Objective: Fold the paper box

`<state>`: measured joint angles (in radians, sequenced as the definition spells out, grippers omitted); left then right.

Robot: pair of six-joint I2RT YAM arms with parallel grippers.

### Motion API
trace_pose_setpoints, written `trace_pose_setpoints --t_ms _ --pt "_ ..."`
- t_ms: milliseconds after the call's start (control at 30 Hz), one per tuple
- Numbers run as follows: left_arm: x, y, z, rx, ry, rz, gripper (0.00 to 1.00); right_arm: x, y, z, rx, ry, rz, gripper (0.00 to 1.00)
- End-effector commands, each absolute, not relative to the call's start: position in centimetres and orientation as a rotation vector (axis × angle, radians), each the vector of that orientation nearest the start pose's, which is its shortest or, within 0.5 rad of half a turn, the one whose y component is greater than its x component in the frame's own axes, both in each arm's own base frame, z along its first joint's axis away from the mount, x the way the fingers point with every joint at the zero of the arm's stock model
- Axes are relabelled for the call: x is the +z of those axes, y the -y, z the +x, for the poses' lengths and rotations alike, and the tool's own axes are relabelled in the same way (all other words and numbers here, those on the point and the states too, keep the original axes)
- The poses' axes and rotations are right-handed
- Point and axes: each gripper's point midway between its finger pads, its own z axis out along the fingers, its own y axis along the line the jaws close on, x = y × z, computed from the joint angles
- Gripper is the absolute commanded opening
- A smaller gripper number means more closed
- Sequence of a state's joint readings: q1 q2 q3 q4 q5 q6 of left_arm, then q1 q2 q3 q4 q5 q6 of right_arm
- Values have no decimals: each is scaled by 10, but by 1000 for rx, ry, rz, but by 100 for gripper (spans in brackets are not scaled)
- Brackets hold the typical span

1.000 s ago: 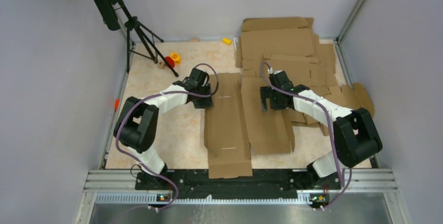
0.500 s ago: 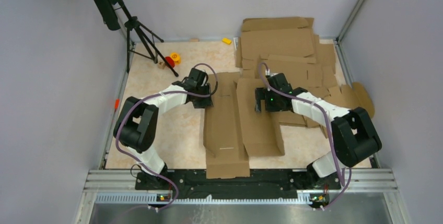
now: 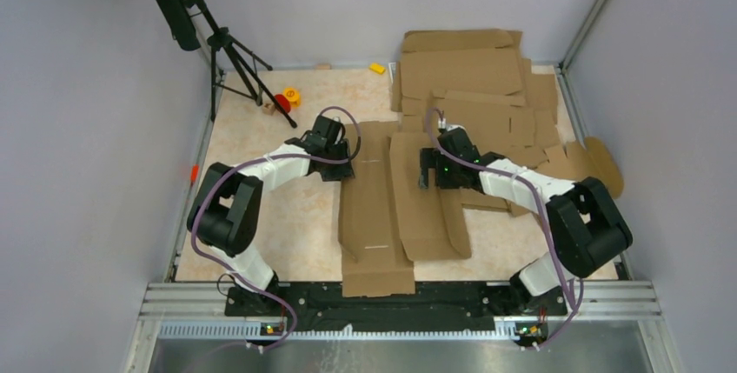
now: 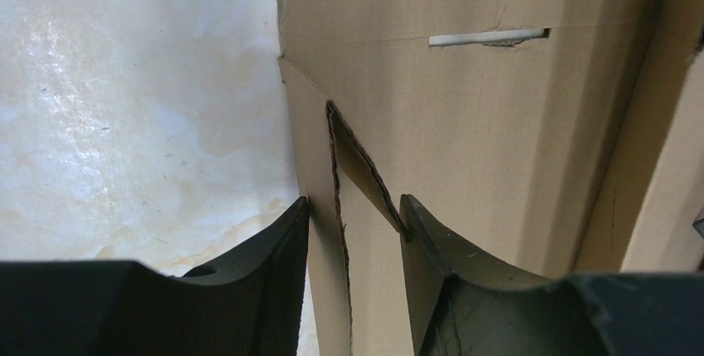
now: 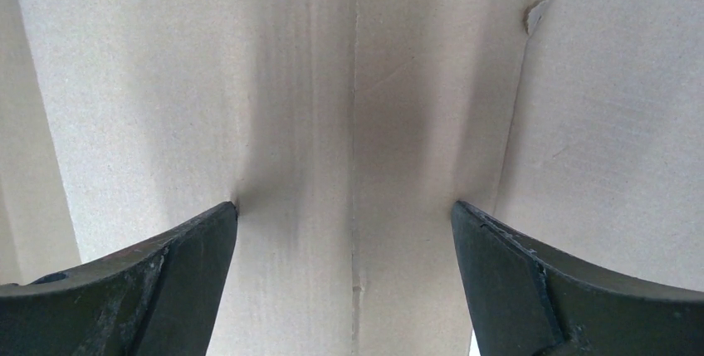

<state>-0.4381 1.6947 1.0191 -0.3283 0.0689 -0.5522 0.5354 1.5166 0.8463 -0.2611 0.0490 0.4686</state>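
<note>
The paper box (image 3: 375, 216) is a long brown cardboard blank lying lengthwise in the middle of the table. Its right panel (image 3: 426, 208) tilts up and leans over the centre strip. My left gripper (image 3: 341, 167) sits at the box's far left edge. In the left wrist view its fingers (image 4: 286, 236) touch both sides of a narrow edge strip with a lifted flap (image 4: 357, 165), the gripper (image 4: 353, 215) part open around it. My right gripper (image 3: 426, 171) is wide open. Both its fingertips (image 5: 220, 223) rest against the right panel's flat face (image 5: 349, 82), gripping nothing.
A pile of other cardboard blanks (image 3: 474, 73) covers the back right of the table and reaches behind my right arm. A black tripod (image 3: 230, 51) stands at the back left, with small red and yellow items (image 3: 287, 97) by its feet. A yellow block (image 3: 376, 68) lies by the back wall.
My right gripper has moved left, pushing the box's right panel up and over toward the centre strip. My left gripper has stayed at the left edge.
</note>
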Motion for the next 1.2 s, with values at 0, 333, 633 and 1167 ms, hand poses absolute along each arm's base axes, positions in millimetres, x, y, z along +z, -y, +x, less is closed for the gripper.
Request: trace_pose_setpoints --t_ms 0,333,633,1167 --pt "58 230 332 -659 -2592 -103 45 31 -243 263 518 -2648 -223 97" --pt "53 233 331 -683 -2598 -135 45 -6 -247 262 272 -2654 -101 97" --pt "50 234 329 -696 -2602 -153 45 -27 -267 252 90 -2560 -6 98" --pt "67 206 330 -521 -2568 -116 31 58 -269 258 397 -2490 -49 99"
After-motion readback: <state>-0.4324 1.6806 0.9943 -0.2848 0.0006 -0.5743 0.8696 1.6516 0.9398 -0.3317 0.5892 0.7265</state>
